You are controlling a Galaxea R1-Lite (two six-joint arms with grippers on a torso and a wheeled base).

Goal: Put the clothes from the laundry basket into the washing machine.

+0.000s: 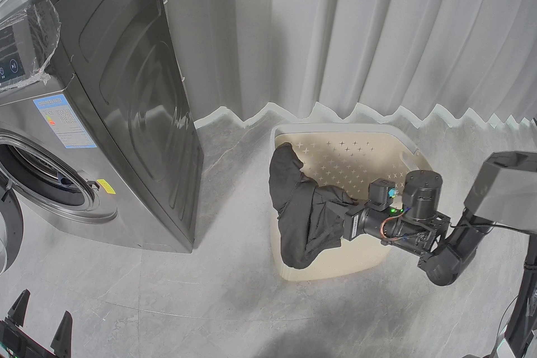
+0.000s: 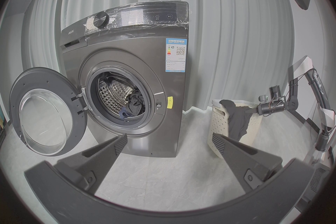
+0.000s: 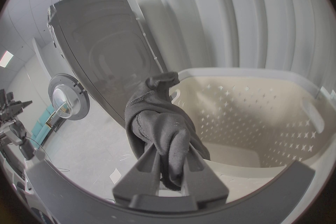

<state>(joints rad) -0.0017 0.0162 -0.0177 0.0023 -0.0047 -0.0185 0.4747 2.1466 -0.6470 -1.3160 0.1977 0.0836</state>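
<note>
One dark, crumpled knit garment (image 3: pixel 157 119) is pinched in the right gripper (image 3: pixel 171 151), trailing over the left rim of the cream, star-perforated laundry basket (image 1: pixel 335 128). At near left, the left gripper (image 2: pixel 168 137) stands spread before the grey metal washing machine (image 2: pixel 140 49).

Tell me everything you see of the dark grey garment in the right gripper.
The dark grey garment is soft, knit-looking cloth with a stitched hem, bunched and crumpled. The right gripper is shut on one fold; the rest hangs over the left rim of the cream, star-perforated plastic laundry basket.
</note>
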